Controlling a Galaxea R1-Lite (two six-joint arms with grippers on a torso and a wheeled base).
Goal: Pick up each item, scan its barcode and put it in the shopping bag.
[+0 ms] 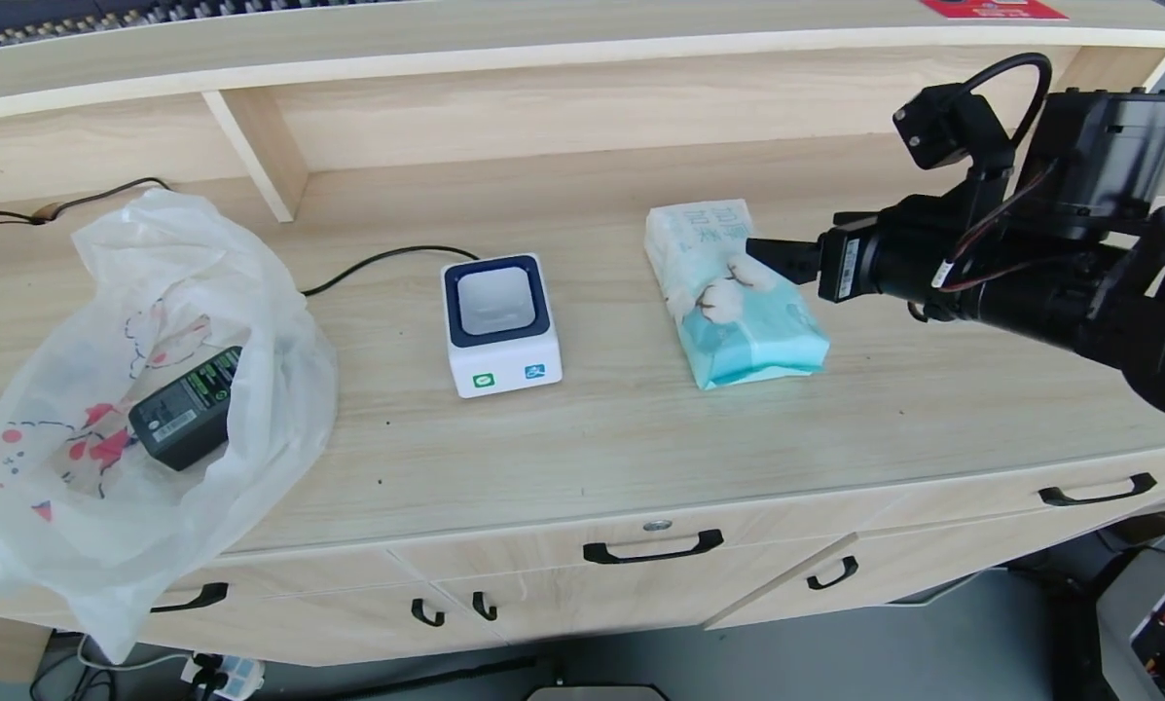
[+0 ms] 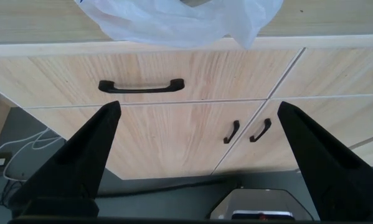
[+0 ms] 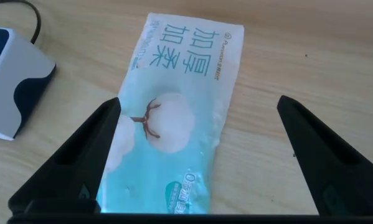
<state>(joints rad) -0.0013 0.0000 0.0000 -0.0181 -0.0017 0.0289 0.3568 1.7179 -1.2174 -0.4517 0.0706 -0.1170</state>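
Note:
A teal and white tissue pack (image 1: 731, 293) with a cotton-boll picture lies flat on the wooden counter, right of the white barcode scanner (image 1: 499, 324). My right gripper (image 1: 772, 259) hovers open over the pack's right side; in the right wrist view the tissue pack (image 3: 174, 143) lies between and below the spread fingers (image 3: 80, 168). The translucent shopping bag (image 1: 105, 389) sits at the counter's left end and holds a black power adapter (image 1: 188, 407). My left gripper (image 2: 198, 162) is open, in front of the counter, a little higher than its top.
The scanner's black cable (image 1: 373, 263) runs back and left across the counter. A raised shelf with a slanted support (image 1: 256, 156) stands behind. Drawers with black handles (image 1: 652, 550) line the counter front. Bare counter (image 1: 932, 389) lies right of the pack.

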